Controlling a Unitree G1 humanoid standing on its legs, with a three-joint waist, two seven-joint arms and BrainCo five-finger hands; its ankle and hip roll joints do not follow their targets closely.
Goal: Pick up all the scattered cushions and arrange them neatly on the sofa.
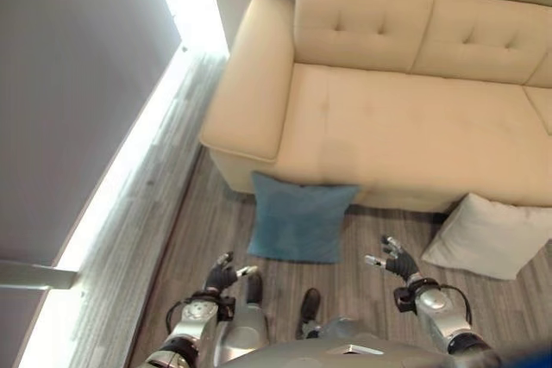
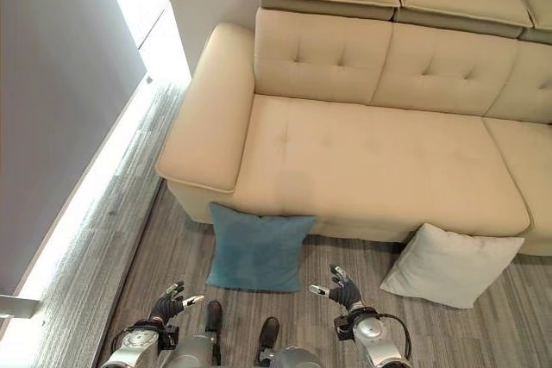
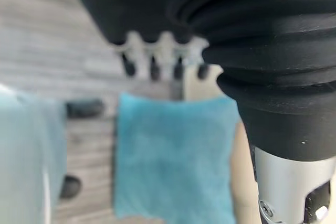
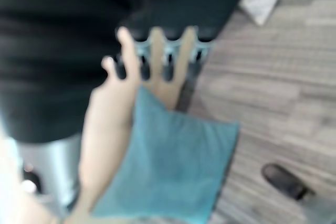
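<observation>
A square teal fabric cushion leaned against the front of the cream leather sofa, with a white square cushion on the grey wood floor at its three o'clock. Both hands, left hand and right hand, hovered empty, fingers spread.

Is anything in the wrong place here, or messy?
Yes. Two cushions are on the floor, not on the sofa. The blue cushion leans against the sofa's front below the armrest, and the white cushion leans there further to the robot's right. The left hand and right hand are open, holding nothing.
</observation>
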